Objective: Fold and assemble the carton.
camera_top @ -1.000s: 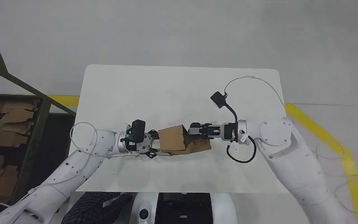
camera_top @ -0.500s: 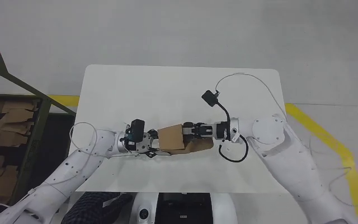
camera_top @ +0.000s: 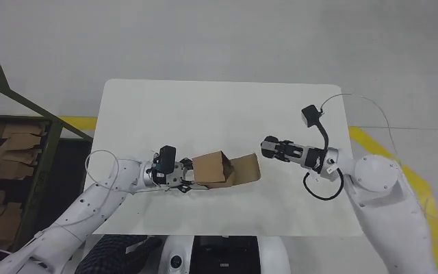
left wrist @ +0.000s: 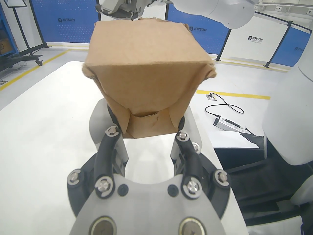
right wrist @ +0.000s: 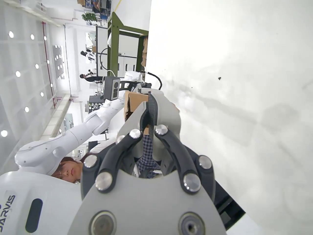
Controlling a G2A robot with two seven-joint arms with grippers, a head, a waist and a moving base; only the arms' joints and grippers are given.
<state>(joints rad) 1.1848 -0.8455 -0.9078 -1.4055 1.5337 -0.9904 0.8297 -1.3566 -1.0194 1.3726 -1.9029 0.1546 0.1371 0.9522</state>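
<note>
Progress — carton (camera_top: pixel 211 169) is taking box shape over the near side of the table (camera_top: pixel 205 109), but one flap (camera_top: pixel 246 169) is hanging open, so closing likely remains | left gripper (camera_top: pixel 183 175) is clamping the carton's end | right gripper (camera_top: pixel 267 145) is hovering near the flap, apart from it, fingers pinched together on nothing | Count — one carton, two grippers, one table
</note>
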